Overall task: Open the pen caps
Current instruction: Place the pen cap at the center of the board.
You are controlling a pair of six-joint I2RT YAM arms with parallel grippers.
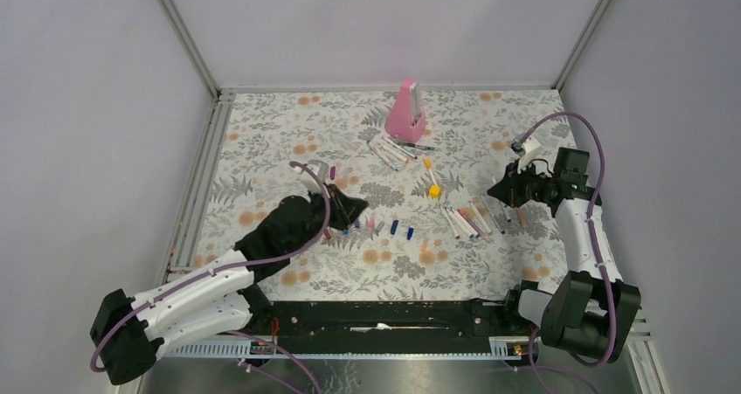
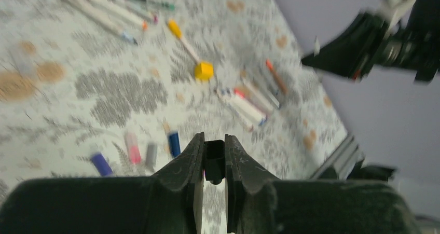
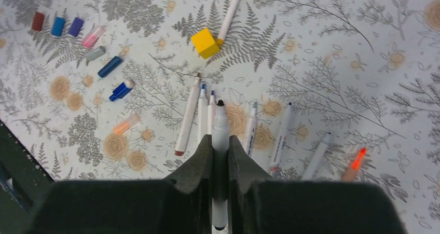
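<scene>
Across the floral-patterned worktop (image 1: 280,141), which fills the enclosure floor, the two arms reach in from the near edge, and a pink wedge (image 1: 406,113) stands upright near the far side. The left claw (image 2: 214,140) hangs above the worktop left of centre, its fingers pressed together on a short black cap (image 2: 214,164). The right claw (image 3: 220,140), over the right side, is clamped on a white pen (image 3: 220,122) whose bare black tip juts forward past the fingers. Beneath it a cluster of uncapped pens (image 3: 188,114) lies roughly side by side, and more pens (image 1: 391,152) lie just in front of the wedge. The loose pen caps (image 1: 384,228) lie in a ragged row between the two claws: maroon, blue, purple, pink, grey and dark blue. A yellow cube (image 3: 205,43) touches the end of one pen.
</scene>
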